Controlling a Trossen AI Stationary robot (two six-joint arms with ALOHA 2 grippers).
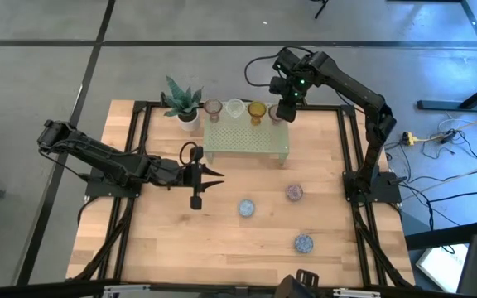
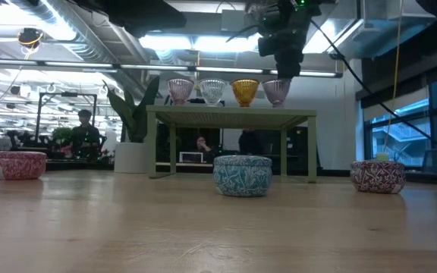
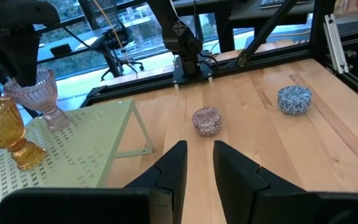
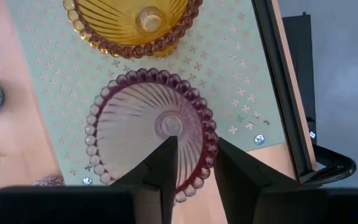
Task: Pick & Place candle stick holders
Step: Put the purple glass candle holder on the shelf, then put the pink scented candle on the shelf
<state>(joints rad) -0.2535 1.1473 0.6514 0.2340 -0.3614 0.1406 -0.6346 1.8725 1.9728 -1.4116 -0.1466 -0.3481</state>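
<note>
Pinkish-brown holder (image 4: 151, 127) upright on pale green stand (image 1: 247, 142), at end of row beside amber holder (image 4: 135, 25); near rim hidden behind fingers. Right pincer (image 4: 191, 163) directly above it, fingers slightly parted astride rim, contact unclear. Left pincer (image 3: 199, 163) over table (image 1: 247, 240), slightly open, empty.

Two dark jointed arms, black cables, green status light, flat black jaws
</note>
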